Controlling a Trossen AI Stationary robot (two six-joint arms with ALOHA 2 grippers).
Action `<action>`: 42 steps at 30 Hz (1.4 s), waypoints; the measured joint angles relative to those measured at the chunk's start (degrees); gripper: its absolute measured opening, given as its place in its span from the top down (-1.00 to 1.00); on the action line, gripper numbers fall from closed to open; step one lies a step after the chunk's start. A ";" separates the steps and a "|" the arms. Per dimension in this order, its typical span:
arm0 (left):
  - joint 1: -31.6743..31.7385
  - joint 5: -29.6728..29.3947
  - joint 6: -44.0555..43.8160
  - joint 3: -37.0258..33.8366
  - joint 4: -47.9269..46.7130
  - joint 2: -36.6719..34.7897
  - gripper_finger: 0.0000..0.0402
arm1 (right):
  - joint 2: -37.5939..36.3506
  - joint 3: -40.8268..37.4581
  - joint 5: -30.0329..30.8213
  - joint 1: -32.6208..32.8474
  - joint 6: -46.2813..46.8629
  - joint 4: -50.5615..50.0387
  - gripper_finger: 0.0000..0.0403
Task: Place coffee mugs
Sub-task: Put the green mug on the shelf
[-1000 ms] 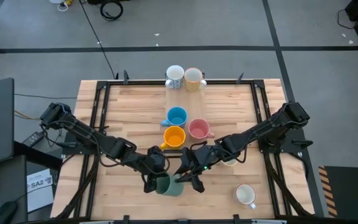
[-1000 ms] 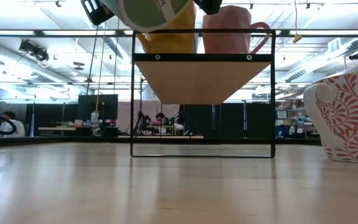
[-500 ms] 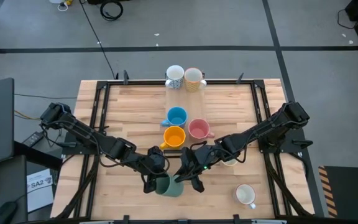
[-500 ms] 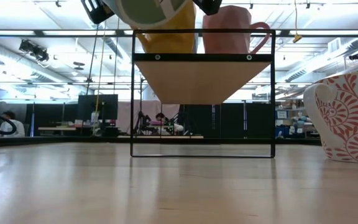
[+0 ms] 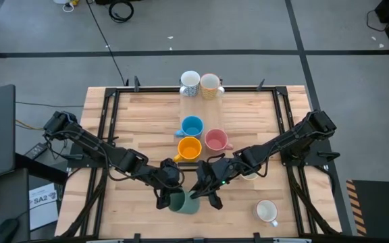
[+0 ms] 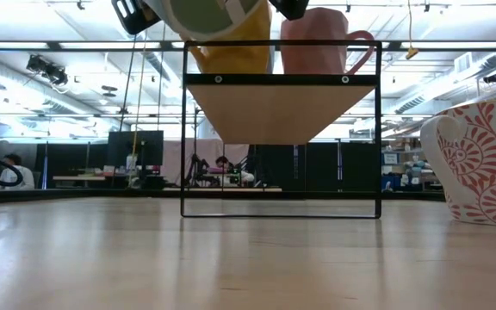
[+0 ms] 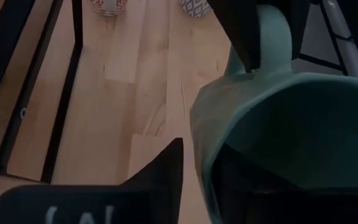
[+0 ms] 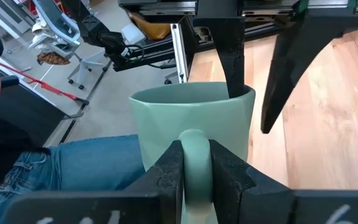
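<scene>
1. Right pincer [image 8: 194,171]: clenched on the handle of the grey-green mug [image 8: 191,130], one finger [image 8: 166,174] pressed to each side of the handle; near the front edge of the surface [image 5: 140,115], about midway along it.
2. Left pincer [image 5: 169,197]: at the same mug from the opposite side, one finger [image 7: 160,177] outside the wall and one inside the rim; fingers straddle the wall with a slight gap, released rather than pinching.
3. Grey-green mug [image 5: 183,202]: held off the surface between the two pincers, close to the front edge.
4. Orange mug [image 5: 190,148], pink mug [image 5: 215,140], blue mug [image 5: 192,126]: clustered upright at the middle of the surface, close together.
5. White speckled mug [image 5: 190,83] and patterned cream mug [image 5: 210,85]: side by side at the back edge, centre.
6. White mug [image 5: 267,211]: near the front right corner.
7. Red-patterned white mug [image 6: 480,159]: standing on the surface in the low view.
8. Person in jeans [image 8: 61,171]: beyond the front edge.
</scene>
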 joint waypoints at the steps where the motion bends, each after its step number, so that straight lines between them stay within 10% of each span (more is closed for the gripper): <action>1: 0.00 0.02 0.02 0.00 0.00 0.00 0.56 | -0.05 0.00 -0.11 0.00 0.00 -0.02 0.70; 32: -0.06 5.91 0.42 -0.11 5.45 -0.02 0.29 | -19.66 -0.04 -0.70 -0.38 -2.18 -20.12 0.70; 42: -0.02 5.86 0.44 -0.09 5.42 -0.02 0.29 | -34.76 0.00 14.45 -2.74 -12.55 -24.36 0.69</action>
